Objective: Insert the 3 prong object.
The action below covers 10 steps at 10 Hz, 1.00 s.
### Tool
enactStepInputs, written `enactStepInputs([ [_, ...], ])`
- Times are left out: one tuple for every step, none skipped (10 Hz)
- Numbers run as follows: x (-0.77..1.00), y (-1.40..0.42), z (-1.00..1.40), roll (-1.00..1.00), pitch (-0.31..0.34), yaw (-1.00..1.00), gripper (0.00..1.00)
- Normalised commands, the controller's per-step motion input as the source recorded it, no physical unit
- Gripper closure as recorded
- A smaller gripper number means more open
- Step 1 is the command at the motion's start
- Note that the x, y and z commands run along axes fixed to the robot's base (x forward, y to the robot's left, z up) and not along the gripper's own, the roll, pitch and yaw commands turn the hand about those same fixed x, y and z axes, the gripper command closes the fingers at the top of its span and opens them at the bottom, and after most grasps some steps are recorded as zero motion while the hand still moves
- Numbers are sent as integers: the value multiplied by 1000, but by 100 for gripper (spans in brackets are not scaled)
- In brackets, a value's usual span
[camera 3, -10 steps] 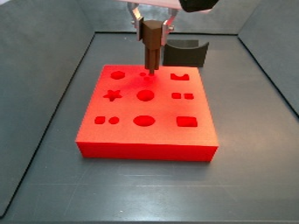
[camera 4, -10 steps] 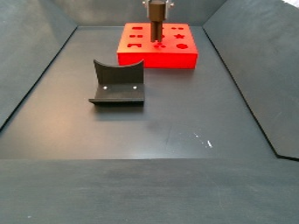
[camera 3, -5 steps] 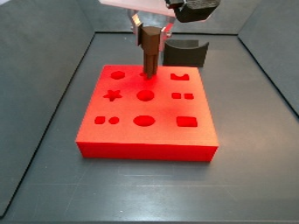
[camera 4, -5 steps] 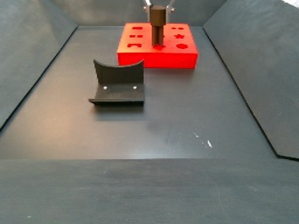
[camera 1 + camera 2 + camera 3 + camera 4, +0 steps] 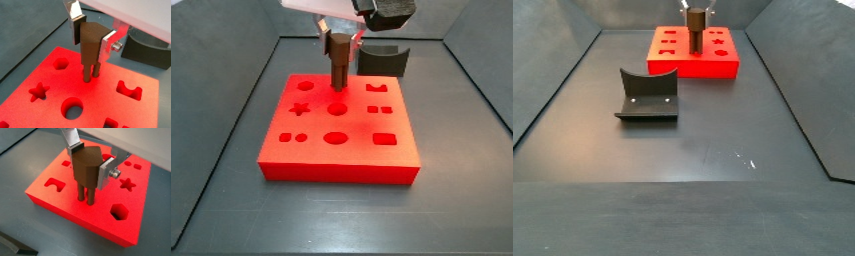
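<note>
we see the gripper point(image 5: 91, 36) clamped on the 3 prong object point(image 5: 91, 49), which stands upright below it with its prongs reaching the top of the red board point(image 5: 70, 205) directly beneath, though we cannot tell how deep the tips go, and the fixture point(image 5: 648, 96) sits well apart.

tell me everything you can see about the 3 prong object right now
The 3 prong object is a dark-brown, matte piece: a blocky upper body with thin prongs hanging from it. It stands upright, clamped at the body between the silver fingers of the gripper, above the back middle of the red board. In both wrist views the prong tips meet the board's top surface; how deep they sit cannot be told. Only two prongs show clearly. Nothing else touches it.
</note>
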Motion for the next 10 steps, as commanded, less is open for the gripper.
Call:
enactStepInputs([
  [0, -23, -260, 40, 0, 11, 100],
  [0, 0, -317, 43, 0, 0, 100],
  [0, 0, -323, 14, 0, 0, 100],
  [0, 0, -63, 46, 20, 0, 100],
  [0, 0, -20, 0, 0, 0, 100],
  [0, 0, -389, 0, -13, 0, 100],
  [26, 0, -649, 53, -6, 0, 100],
  [34, 0, -751, 61, -1, -6, 100],
  [31, 0, -786, 46, 0, -14, 100],
  [0, -34, -834, 97, -29, 0, 100],
])
